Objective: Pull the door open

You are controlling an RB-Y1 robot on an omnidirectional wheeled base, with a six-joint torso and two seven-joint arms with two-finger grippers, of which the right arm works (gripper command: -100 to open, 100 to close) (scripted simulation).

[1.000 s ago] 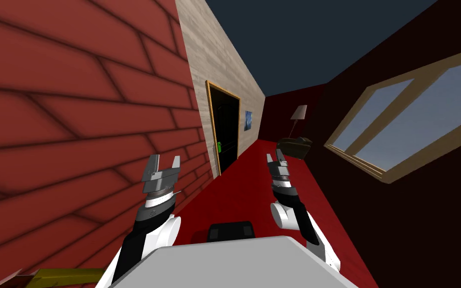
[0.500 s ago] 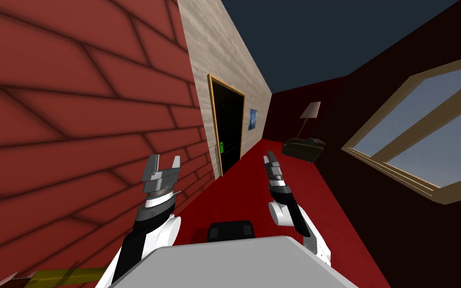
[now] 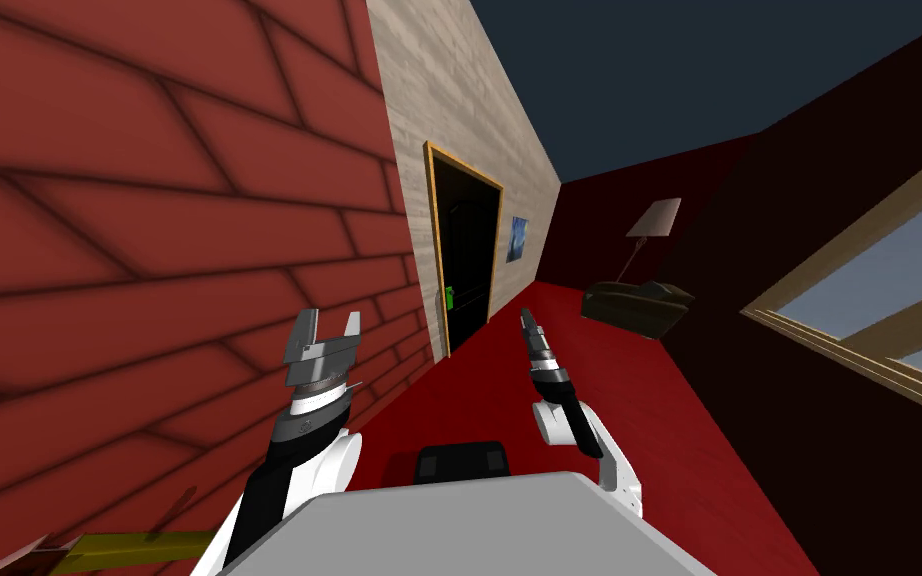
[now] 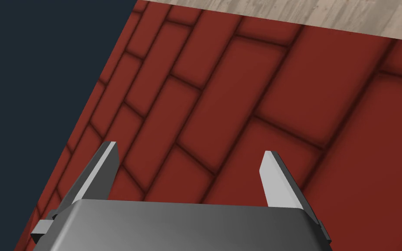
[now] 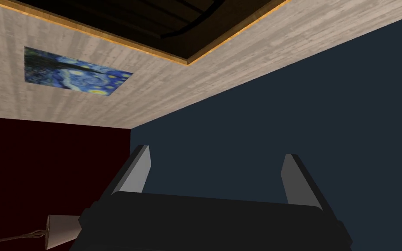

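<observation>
Door (image 3: 471, 255) is well ahead on the side wall. Drive closer first, then reach for its green handle (image 3: 448, 296). Left claw (image 3: 331, 320) and right claw (image 3: 527, 316) gape wide, holding nothing.

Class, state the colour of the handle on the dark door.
Bright green. The handle shows best in the head view.

brick wall (image 4: 248, 113) ahead of left jaws: red, matt, dark mortar lines | plank wall (image 5: 222, 65) ahead of right jaws: pale wood grain, matt
</observation>
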